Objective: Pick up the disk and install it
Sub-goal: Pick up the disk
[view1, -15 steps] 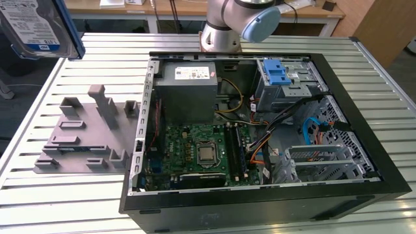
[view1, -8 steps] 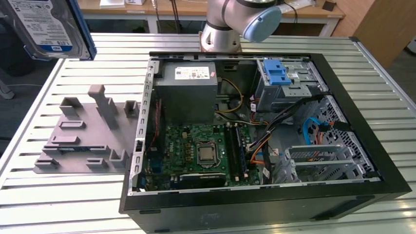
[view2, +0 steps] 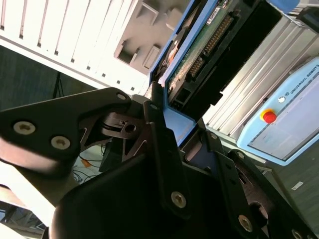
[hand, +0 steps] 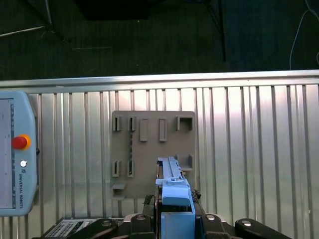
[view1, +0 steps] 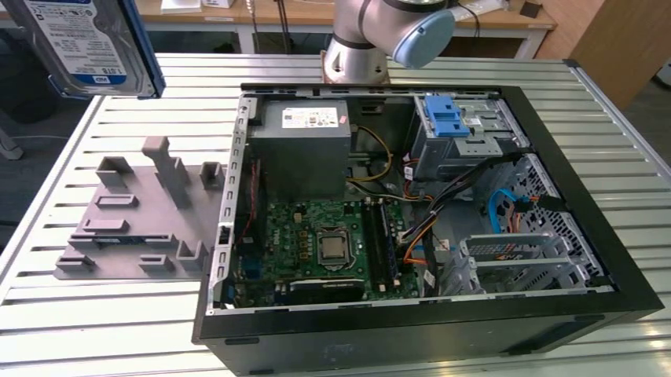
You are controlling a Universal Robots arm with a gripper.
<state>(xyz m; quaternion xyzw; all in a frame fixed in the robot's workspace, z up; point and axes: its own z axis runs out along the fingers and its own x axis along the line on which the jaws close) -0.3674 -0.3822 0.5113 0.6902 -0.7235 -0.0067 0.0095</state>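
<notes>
Slatted metal table [view1: 105,330] — grey fixture plate [view1: 128,228], open computer case [view1: 419,323], teach pendant [hand: 15,154] on it.

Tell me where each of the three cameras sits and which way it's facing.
Exterior view: set high off the arm, looking down at the open computer case and grey fixture plate; the arm's base shows, with the lifted disk close to the lens.
First wrist view: on the wrist, looking straight down at the slatted table; the gripper shows.
Second wrist view: beside the gripper, looking along its fingers, which are clamped on the disk.
Shared: both wrist views show the disk, the fixture plate and the teach pendant.
</notes>
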